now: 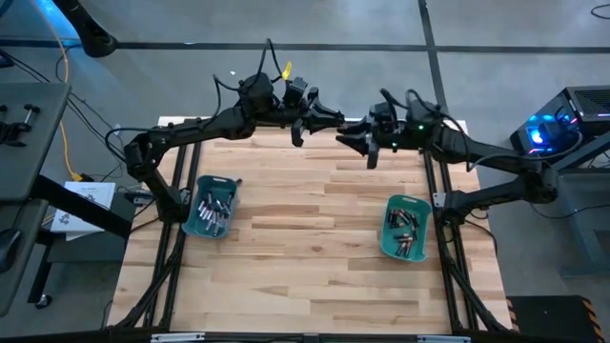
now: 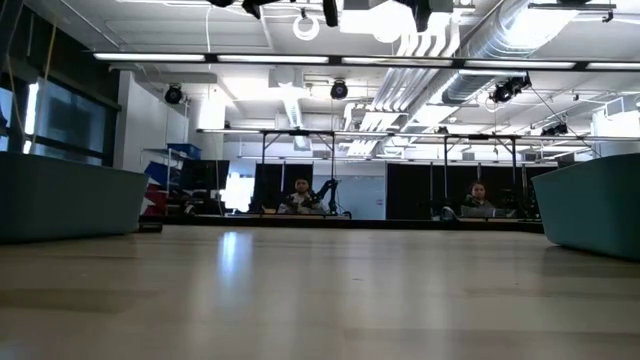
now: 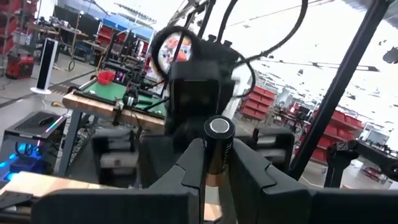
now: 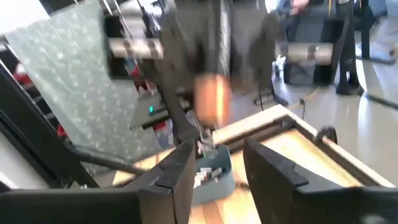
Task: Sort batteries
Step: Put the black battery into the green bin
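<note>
Left gripper (image 3: 216,171) is clamped on a dark battery (image 3: 218,146) with a copper-brown end, held upright between the fingers, raised above the far edge of the table. Right gripper (image 4: 214,165) faces it close by, fingers parted and empty, with an orange blur just beyond them that I can't identify.

Looks like a mid-air handover, left to right. Next: right needs to close on the free end before left lets go.

Other batteries sit in the left teal bin (image 1: 196,227) and the right teal bin (image 1: 389,250).
</note>
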{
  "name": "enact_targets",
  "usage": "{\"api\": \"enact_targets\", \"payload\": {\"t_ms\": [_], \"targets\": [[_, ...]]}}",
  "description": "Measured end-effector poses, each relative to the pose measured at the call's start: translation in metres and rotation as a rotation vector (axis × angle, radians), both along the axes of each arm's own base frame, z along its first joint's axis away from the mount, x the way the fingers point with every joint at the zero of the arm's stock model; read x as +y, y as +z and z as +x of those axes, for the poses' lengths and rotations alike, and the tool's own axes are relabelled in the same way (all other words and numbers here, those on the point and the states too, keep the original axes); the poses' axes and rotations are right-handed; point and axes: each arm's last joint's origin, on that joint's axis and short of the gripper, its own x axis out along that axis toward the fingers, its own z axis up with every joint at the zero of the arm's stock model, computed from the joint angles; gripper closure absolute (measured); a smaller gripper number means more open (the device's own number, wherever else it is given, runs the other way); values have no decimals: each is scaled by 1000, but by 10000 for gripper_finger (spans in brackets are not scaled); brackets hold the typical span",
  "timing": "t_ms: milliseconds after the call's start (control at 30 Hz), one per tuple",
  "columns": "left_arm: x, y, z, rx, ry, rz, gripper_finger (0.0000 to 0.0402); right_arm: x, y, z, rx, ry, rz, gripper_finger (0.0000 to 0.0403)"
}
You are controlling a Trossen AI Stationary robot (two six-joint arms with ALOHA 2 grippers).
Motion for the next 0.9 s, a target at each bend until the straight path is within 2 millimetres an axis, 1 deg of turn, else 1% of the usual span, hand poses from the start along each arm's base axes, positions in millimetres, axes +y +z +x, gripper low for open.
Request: {"api": "enact_targets", "payload": {"t_ms": [100, 400, 467, 600, 633, 700, 800, 900], "targets": [[-1, -1, 1, 11, -2, -4, 366, 0, 5, -2, -33, -10, -11, 271], [-1, -2, 1, 17, 3, -4, 366, 1, 13, -3, -107, 1, -50, 289], [-1, -3, 1, 23, 1, -7, 366, 1, 12, -2, -100, 1, -46, 303], [-1, -3, 1, 25, 7, -3, 366, 0, 11, -3, -92, -3, -42, 364], [-1, -3, 1, 26, 11, -4, 366, 0, 11, -3, -92, -5, -42, 374], [-1, -4, 1, 32, 20, 4, 362, 0, 11, -3, -88, -10, -32, 374], [2, -9, 1, 74, 35, 8, 339, 2, 14, -9, 6, -40, 39, 374], [11, -17, -2, 155, 56, -16, 298, 6, 20, -25, 218, -59, 107, 374]]}}
